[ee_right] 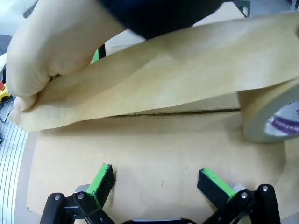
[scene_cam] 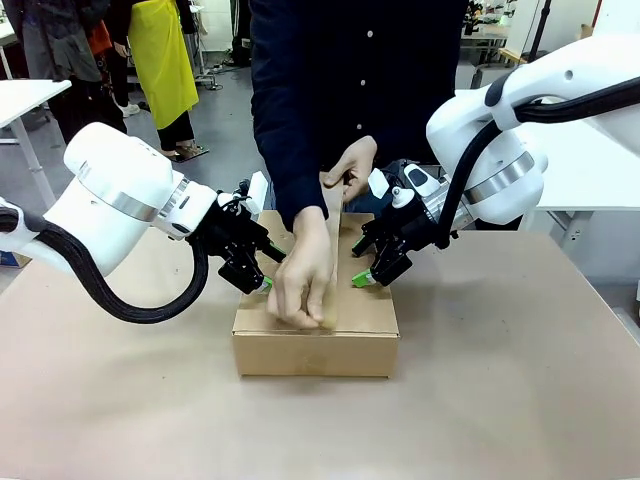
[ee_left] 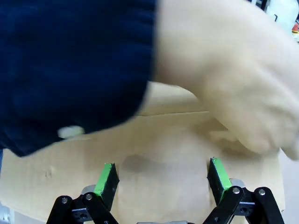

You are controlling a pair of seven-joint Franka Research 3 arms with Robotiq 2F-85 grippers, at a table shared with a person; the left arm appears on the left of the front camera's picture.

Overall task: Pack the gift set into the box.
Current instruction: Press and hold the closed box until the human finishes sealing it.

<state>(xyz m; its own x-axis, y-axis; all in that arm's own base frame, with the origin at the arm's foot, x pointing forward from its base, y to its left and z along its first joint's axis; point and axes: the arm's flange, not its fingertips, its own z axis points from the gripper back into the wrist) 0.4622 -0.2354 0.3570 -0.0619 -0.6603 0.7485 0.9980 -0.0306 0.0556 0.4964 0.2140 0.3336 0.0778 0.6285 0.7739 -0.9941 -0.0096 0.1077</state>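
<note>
The left gripper at 9 o'clock and right gripper at 3 o'clock were spread wide, empty, on the closed box; tape was being drawn out over it by a hand.

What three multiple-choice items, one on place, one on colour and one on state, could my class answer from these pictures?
1. Where do the two grippers rest?
A. on the box's top flaps
B. on the bare table
C. on the person's arm

2. What colour is the tape?
A. clear
B. brown
C. black

3. How do the left gripper's jaws stand?
A. shut on tape
B. shut empty
C. open

Answers:
1 A: left gripper and right gripper press the box.
2 B: the strip of tape is tan-brown.
3 C: its pads stand apart over cardboard.
</note>
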